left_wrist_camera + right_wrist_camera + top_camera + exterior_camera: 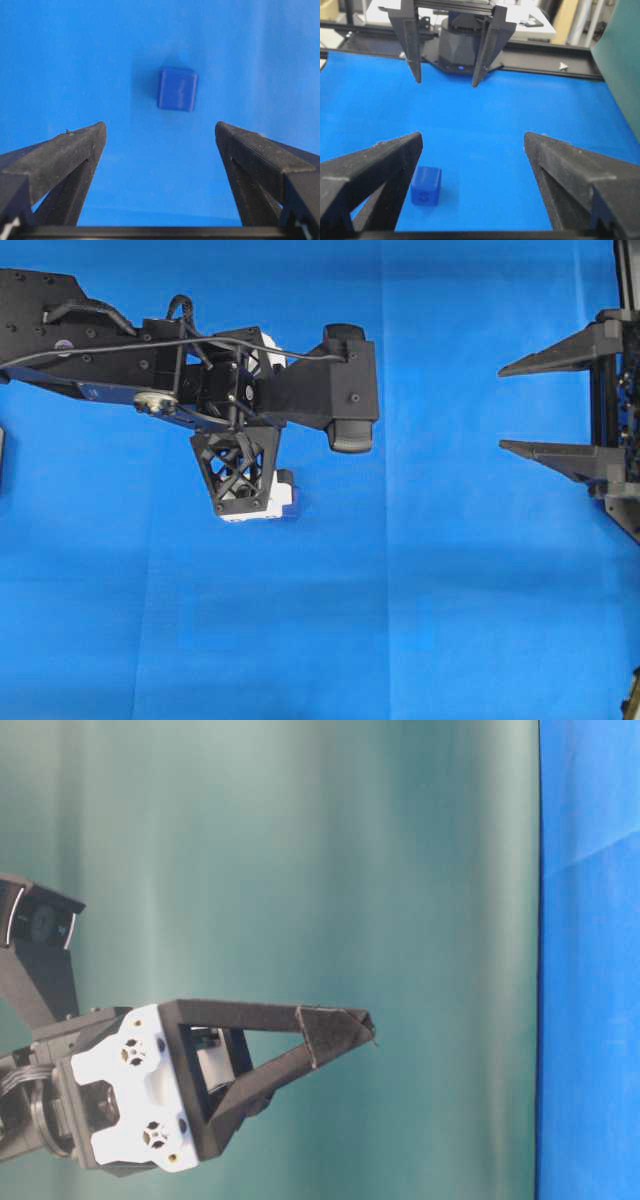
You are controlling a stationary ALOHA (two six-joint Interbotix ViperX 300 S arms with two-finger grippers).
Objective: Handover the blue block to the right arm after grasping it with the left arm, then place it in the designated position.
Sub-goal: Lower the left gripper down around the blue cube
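Left gripper [160, 135] spread wide, holding nothing; right gripper [505, 408] likewise wide, empty, waiting well apart. Blue block [177, 89] on the cloth [75, 60] ahead of the left fingertips, slightly right of centre. Best centred first, then lowered straight, closed on flat faces.

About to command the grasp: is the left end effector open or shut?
Open. In the left wrist view the left end effector has both fingers spread wide, with the blue block lying untouched ahead.

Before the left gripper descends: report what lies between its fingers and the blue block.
Only bare blue cloth: in the left wrist view the blue block sits ahead of the open left gripper, nothing between.
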